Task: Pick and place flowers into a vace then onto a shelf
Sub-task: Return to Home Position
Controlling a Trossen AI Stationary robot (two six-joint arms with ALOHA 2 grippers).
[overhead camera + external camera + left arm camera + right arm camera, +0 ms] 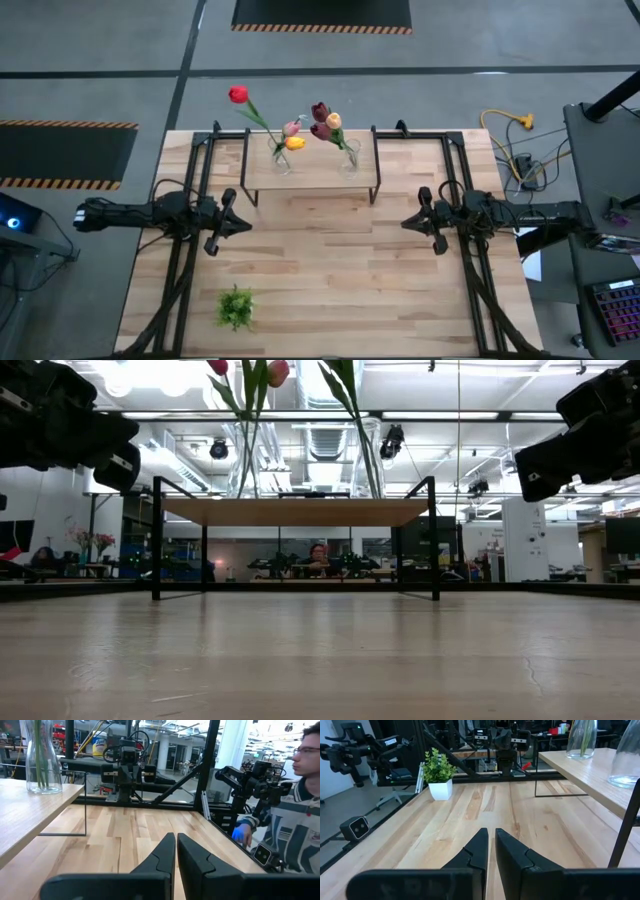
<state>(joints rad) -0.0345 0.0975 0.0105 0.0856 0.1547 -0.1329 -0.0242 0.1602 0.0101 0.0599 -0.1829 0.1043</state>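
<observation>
Your two arms hang level above the worktop, one at each side, on the near side of the shelf and well apart from each other. The left hand is clenched on nothing, its two dark fingers drawn almost together and pointing across the boards toward the other arm. The right hand faces back at it, clenched and empty in the same way.

The flowers stand on the shelf in two clear glass vases set apart, one toward each end. The left vase holds a red tulip that leans far outward, plus a pink head and an orange one. The right vase holds two dark maroon heads and a light orange one.

A small leafy tuft in a white pot sits alone on the left arm's side of the worktop, well apart from the shelf. A person in a striped top sits beyond the worktop's near edge.
</observation>
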